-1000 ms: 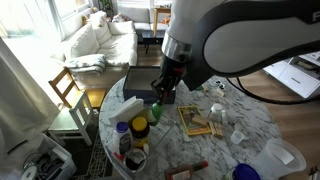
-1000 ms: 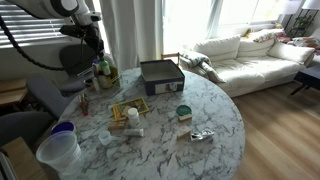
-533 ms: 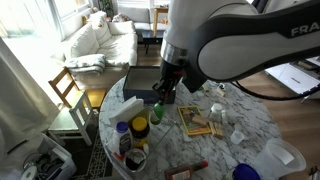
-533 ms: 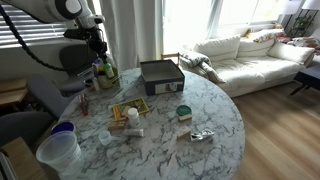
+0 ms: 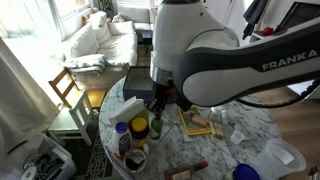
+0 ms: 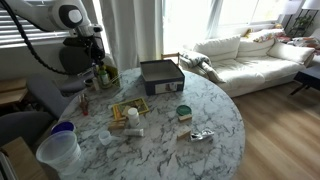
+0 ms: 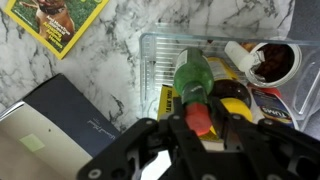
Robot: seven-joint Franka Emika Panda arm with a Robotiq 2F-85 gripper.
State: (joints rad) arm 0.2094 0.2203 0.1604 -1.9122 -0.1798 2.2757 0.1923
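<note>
My gripper (image 7: 200, 122) is shut on the red cap of a green bottle (image 7: 192, 78), which hangs neck-up beneath it over a clear plastic tray (image 7: 155, 55). Inside the tray, a yellow-lidded jar (image 7: 233, 92) sits right beside the bottle, and an open jar with dark contents (image 7: 272, 60) stands further along. In an exterior view the gripper (image 5: 159, 100) holds the bottle (image 5: 156, 113) just above the tray's jars (image 5: 140, 126) at the table's edge. In an exterior view the gripper (image 6: 98, 60) hovers at the far left over the cluster of bottles (image 6: 106, 73).
A dark box (image 7: 60, 120) lies close beside the tray, also visible as the dark box (image 5: 140, 82) and the dark box (image 6: 160, 73). A magazine (image 6: 128, 108), a green tin (image 6: 183, 112) and plastic tubs (image 6: 58, 146) share the marble table (image 6: 215, 110). A wooden chair (image 5: 68, 88) stands nearby.
The arm has lowered the green bottle over the clear tray. The grip stayed shut.
</note>
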